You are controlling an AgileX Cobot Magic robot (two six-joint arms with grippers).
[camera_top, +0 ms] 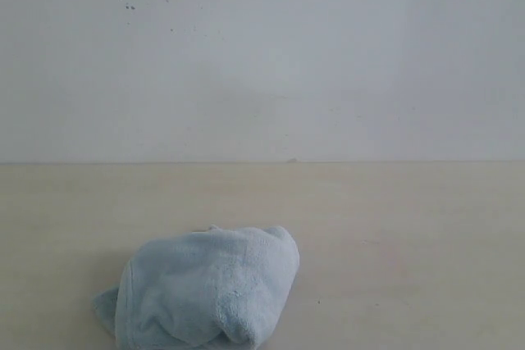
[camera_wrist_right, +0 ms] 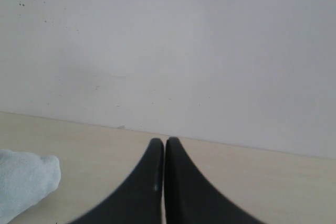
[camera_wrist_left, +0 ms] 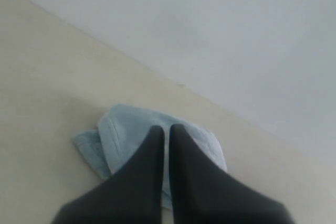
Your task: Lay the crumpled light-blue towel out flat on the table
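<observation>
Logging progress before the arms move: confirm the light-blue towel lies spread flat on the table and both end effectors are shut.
Wrong on the towel: it lies crumpled on the table, as the exterior view shows. The left end effector and right end effector are shut.

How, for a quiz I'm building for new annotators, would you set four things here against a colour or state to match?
Things:
1 towel
2 table
3 wall
4 left gripper

Colour or state:
A white, with a few dark specks
B dark fingers, shut
C light blue, crumpled
D cream-beige, smooth

Pairs: 1-C, 2-D, 3-A, 4-B
</observation>
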